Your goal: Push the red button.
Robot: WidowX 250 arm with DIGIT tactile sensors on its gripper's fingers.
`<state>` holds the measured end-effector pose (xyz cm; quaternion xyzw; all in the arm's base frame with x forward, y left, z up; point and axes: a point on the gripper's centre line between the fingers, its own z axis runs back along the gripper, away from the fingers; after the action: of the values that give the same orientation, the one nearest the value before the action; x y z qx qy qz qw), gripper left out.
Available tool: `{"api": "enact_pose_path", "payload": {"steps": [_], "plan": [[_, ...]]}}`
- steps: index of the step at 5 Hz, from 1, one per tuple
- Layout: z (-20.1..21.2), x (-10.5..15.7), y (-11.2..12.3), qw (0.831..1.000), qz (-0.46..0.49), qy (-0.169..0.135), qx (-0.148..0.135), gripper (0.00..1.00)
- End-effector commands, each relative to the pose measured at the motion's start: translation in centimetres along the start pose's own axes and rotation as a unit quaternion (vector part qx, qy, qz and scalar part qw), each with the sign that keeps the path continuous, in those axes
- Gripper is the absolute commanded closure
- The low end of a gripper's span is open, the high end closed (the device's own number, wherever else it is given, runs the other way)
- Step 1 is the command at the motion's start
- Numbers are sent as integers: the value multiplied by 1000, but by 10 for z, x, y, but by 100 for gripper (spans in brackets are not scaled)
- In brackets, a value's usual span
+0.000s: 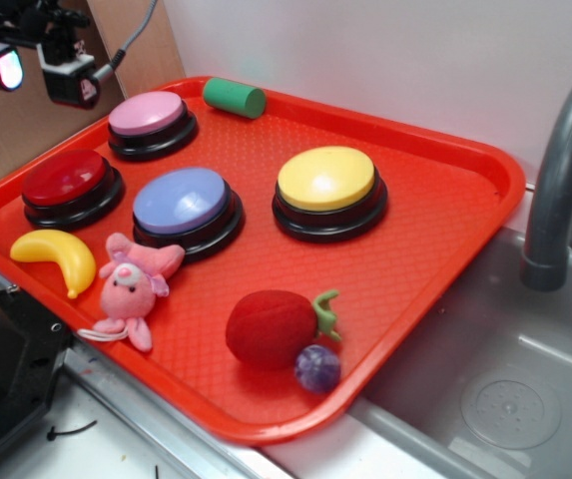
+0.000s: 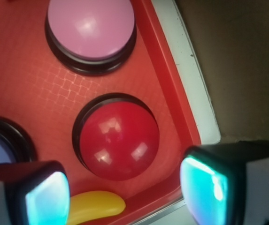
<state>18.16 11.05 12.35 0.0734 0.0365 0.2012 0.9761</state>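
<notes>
On the red tray's [image 1: 465,160] left edge sits the red button [image 1: 64,179], a hard, glossy dome; press its centre, don't grasp. Your gripper [image 2: 125,190] hovers above, fingers spread, holding nothing.

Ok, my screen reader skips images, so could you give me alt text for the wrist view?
A glossy red button on a black base sits mid-frame on a red tray, seen between the open pincer's two fingers. A pink button lies above it and a yellow toy banana below.
</notes>
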Motion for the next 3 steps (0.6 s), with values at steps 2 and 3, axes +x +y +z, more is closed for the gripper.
{"api": "enact_pose_path", "payload": {"steps": [2,3], "plan": [[39,2,8,999,0,-44,-6,0],[47,1,8,999,-1,-45,-9,0]]}}
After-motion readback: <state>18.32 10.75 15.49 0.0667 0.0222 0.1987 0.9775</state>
